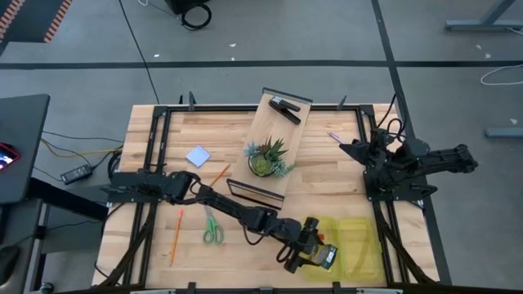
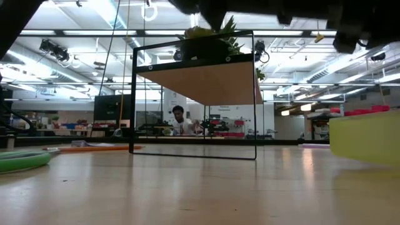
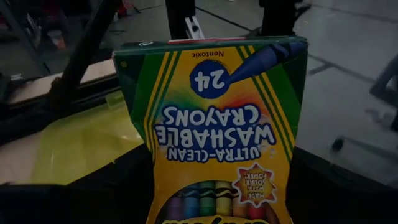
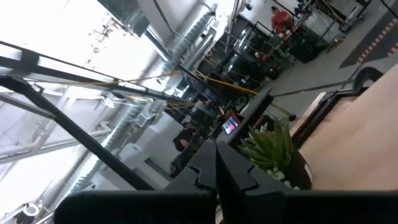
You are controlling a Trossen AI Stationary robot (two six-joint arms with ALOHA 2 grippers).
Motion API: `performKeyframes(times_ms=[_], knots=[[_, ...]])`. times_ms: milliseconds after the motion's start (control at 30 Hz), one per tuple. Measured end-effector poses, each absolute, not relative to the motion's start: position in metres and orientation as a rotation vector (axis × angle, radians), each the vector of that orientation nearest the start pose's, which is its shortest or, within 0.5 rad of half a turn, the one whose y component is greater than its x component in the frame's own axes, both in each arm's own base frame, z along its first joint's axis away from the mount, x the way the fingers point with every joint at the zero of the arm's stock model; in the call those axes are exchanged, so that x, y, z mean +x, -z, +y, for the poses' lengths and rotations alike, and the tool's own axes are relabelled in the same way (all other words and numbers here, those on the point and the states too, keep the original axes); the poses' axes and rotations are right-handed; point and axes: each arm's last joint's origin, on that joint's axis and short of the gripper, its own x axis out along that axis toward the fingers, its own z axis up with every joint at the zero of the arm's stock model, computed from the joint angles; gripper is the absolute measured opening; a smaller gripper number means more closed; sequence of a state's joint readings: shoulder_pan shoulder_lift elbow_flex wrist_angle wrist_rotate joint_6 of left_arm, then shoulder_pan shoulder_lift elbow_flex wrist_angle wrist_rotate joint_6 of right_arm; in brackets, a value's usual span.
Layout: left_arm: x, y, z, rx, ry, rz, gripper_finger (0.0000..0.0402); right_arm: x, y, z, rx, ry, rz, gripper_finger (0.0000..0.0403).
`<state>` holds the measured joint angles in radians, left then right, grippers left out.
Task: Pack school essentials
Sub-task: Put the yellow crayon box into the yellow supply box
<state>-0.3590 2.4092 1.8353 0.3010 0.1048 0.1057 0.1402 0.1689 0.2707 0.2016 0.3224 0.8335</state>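
The yellow-green crayon box [image 3: 217, 118] fills the left wrist view, with my left gripper [image 1: 307, 247] shut on it near the table's front edge. The box [image 1: 326, 256] hangs over the left part of a clear yellow pouch [image 1: 356, 238]. Green-handled scissors [image 1: 212, 229], an orange pencil [image 1: 176, 237] and a second pencil [image 1: 219, 174] lie flat on the table's left half. The pale blue pad [image 1: 198, 155] lies farther back. My right gripper [image 4: 217, 177] is shut on nothing, pulled back at the right edge. My left gripper holds the crayon box by its window end [image 3: 211, 208], which sits between the two fingers; the fingers themselves are lost in the dark at the picture's bottom. They come from the table's left, nearly level. The box juts out beyond them, over the yellow pouch.
A wooden shelf on a black frame [image 1: 270, 147] stands mid-table, bearing a spiky potted plant [image 1: 266, 157] and a black clip-like object [image 1: 286, 108]. The pouch [image 2: 365, 134] lies near the right front corner. A person shows in the room beyond the table.
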Motion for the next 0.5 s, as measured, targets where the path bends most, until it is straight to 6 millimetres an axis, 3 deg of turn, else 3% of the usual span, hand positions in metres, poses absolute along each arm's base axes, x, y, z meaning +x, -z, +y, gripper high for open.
performKeyframes(times_ms=[233, 500], knots=[[0.523, -0.204, -0.197, 0.058, 0.447, 0.265, 0.029, 0.095, -0.26, 0.004, 0.88, 0.075, -0.347, 0.0007], [0.535, -0.19, -0.203, 0.028, 0.434, 0.437, 0.029, 0.093, -0.275, 0.003, 0.824, 0.081, -0.379, 0.0007]])
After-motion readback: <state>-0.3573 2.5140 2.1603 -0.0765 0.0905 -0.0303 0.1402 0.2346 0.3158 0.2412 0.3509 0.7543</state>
